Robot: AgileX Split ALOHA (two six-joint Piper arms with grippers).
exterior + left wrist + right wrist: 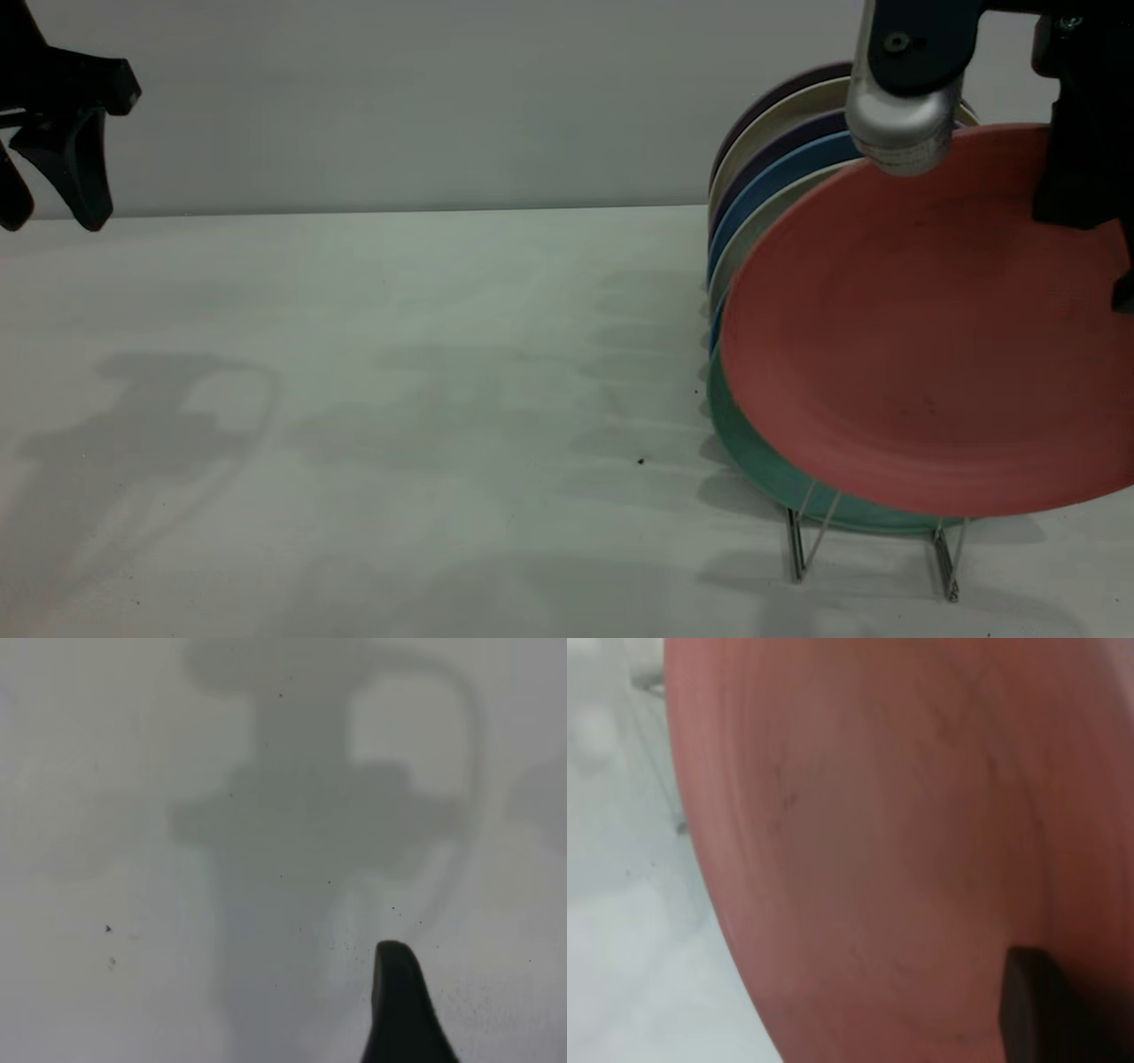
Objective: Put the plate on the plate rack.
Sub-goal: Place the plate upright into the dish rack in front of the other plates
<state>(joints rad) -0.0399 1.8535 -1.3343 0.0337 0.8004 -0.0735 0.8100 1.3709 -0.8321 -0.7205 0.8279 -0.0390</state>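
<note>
The salmon-pink plate hangs tilted at the right, its face towards the exterior camera and its lower edge just above the front loops of the silver wire plate rack. My right gripper is shut on the plate's upper right rim. In the right wrist view the plate fills nearly everything, with one dark finger lying on it. My left gripper is parked high at the far left, open and holding nothing. One of its fingers shows above bare table in the left wrist view.
Several plates stand upright in the rack behind the pink one: a teal-green plate closest, then pale, blue, cream and dark ones. The white table stretches left, and a grey wall stands behind it.
</note>
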